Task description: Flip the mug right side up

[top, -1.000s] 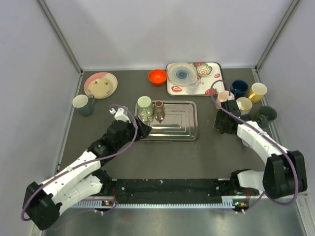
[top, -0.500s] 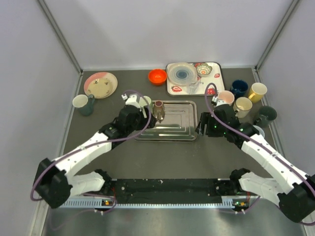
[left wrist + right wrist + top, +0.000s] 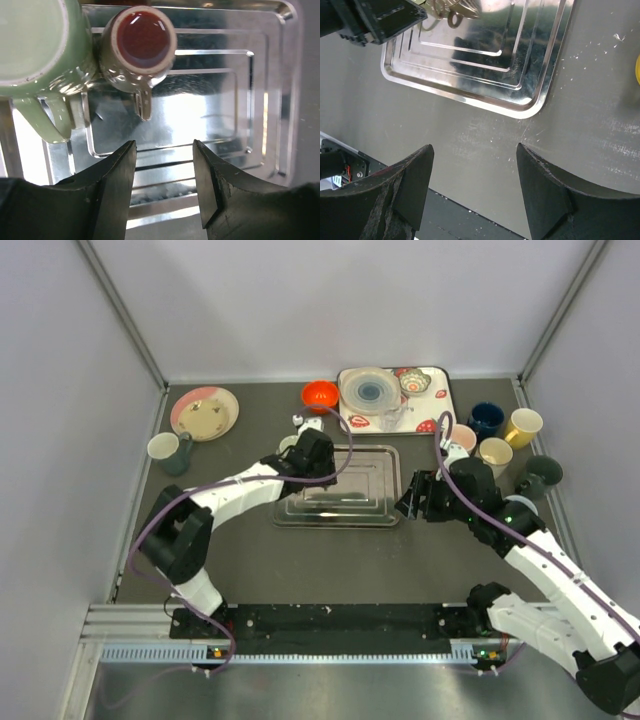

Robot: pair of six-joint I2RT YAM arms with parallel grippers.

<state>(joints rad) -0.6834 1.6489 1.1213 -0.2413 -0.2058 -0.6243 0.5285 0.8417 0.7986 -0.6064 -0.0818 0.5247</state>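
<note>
Left wrist view has the left jaws part-open and empty, with the handle [image 3: 144, 102] of the brown mug [image 3: 143, 45] just beyond the gap and lined up with it. That mug stands at the far left corner of the tray [image 3: 240, 100], with what looks like its ringed base facing up. It seems to touch a green mug [image 3: 37, 45] on its left.

From the top view, the left arm [image 3: 240, 490] has shifted a little further in over that corner, so it now hides both mugs from above. The right jaws are spread wide and hold nothing. They have left the cups [image 3: 495, 452] at the right edge of the bench [image 3: 300, 560] and hang beside the tray's right edge.

I judge the approach is done and the grasp not yet made. The mug is not yet turned, and closing on its handle or body comes next, with the green mug close enough to be nudged.
</note>
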